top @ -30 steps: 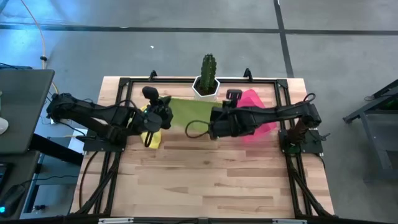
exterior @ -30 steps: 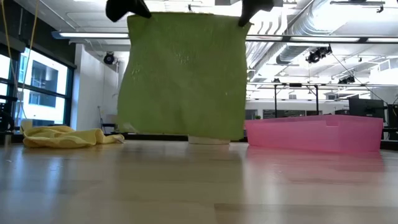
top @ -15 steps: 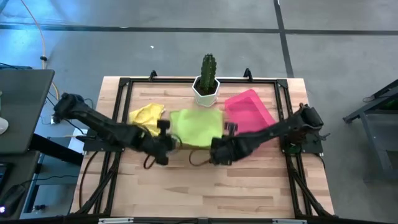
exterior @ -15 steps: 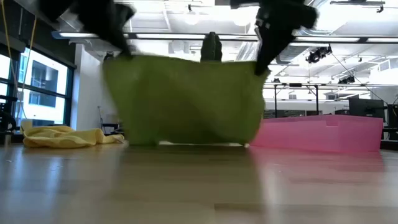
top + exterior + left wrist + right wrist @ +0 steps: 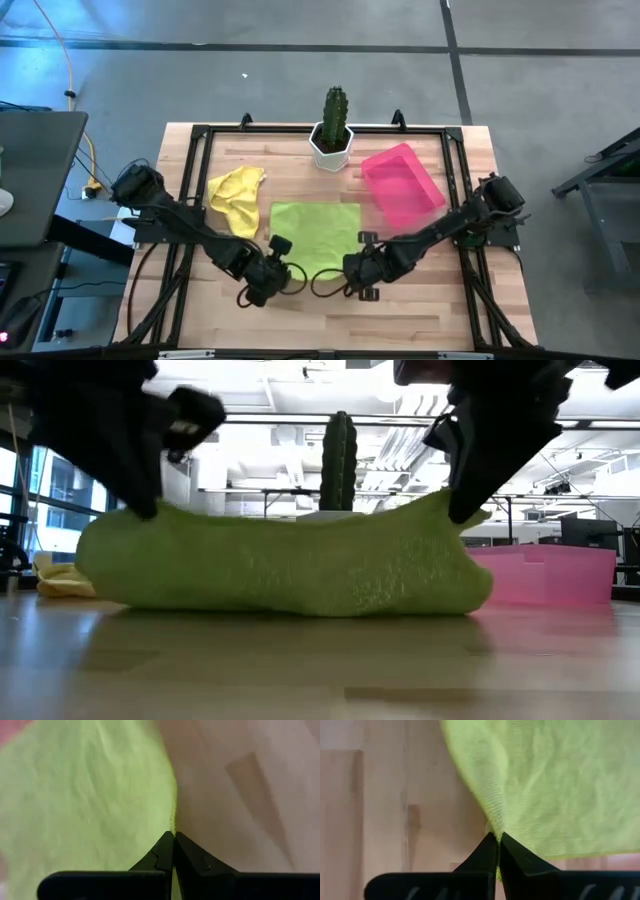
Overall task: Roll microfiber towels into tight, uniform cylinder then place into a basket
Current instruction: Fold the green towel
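Pretty big open workshop space here. The floor [image 5: 300, 60] is smooth grey concrete with dark seam lines crossing it, and a yellow cable [image 5: 62, 55] snakes along one side. There's a grey desk [image 5: 35, 175] next to the wooden table [image 5: 330, 310]. Looking level across, you get tall windows [image 5: 50, 495] on one side with daylight coming in, a white ceiling [image 5: 330, 380] with strip lights, exposed ducts [image 5: 400, 445] and black rigging with stage lights [image 5: 515, 450].

The green towel [image 5: 315, 233], hanging earlier, now lies spread flat
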`<state>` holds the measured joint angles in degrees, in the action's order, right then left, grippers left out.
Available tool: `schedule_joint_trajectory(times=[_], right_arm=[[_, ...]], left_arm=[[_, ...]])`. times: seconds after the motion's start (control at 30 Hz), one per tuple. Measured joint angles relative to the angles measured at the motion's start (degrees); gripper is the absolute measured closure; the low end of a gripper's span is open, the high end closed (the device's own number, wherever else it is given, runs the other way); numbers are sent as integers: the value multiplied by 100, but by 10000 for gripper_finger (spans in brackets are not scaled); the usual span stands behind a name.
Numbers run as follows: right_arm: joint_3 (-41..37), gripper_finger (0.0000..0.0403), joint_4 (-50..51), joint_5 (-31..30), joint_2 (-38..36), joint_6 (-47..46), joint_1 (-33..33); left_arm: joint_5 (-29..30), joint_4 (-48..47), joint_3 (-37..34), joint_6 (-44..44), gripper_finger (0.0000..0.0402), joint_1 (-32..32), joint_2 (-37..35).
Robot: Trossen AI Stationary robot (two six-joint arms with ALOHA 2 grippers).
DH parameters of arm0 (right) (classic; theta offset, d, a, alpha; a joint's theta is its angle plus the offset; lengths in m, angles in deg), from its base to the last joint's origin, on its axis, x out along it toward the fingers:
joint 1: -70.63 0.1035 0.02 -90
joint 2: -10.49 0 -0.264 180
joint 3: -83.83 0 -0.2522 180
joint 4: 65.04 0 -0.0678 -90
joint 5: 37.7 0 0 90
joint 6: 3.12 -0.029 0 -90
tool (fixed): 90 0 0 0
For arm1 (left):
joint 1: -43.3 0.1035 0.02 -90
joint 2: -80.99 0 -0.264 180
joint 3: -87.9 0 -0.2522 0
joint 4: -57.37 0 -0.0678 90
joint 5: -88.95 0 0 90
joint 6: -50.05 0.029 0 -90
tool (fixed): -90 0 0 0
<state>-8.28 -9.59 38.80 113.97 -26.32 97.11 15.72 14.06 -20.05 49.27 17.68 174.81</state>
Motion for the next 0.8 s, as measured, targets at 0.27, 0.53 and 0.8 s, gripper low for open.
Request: schedule_joint_trajectory(times=[0.27,0.53,0.8], right_arm=[[4,403,364,-577,-2,684,-465],[4,402,483,-778,-2,1329,-1194],[4,402,592,-450,-4,1562,-1917]], left_arm=[[1494,-1157,539,39,400,197,-17],[1562,-1634,529,-51,395,956,37],[1168,-1534,531,51,394,1815,31]])
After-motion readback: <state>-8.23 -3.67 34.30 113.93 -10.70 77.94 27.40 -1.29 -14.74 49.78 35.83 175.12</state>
